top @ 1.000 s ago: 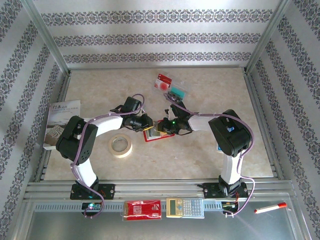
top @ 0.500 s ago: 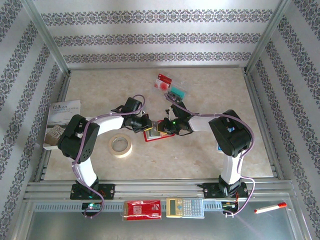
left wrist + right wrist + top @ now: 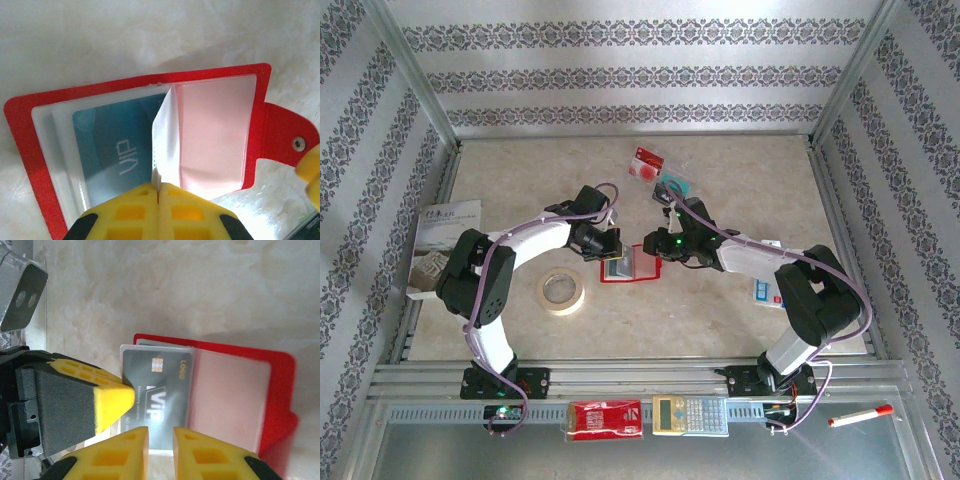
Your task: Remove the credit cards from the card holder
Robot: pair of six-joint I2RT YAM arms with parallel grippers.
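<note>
Pinching a clear plastic pocket leaf (image 3: 165, 130) of the small red square folding card holder (image 3: 30, 135), the left gripper (image 3: 159, 192) is clenching it tightly and holding it upright. The holder is lying open on the beige marbled table (image 3: 650, 320), between the two grippers. A dark teal-grey plastic credit card (image 3: 160, 385) is sitting in its left half, showing a gold chip and the words "VIP" and "LOGO". The right gripper (image 3: 161, 432) is hovering over that card's edge, jaws narrowly parted and grasping nothing. A red-and-white card (image 3: 648, 163) and a teal-and-black card (image 3: 677, 186) are lying farther back, apart from the holder.
</note>
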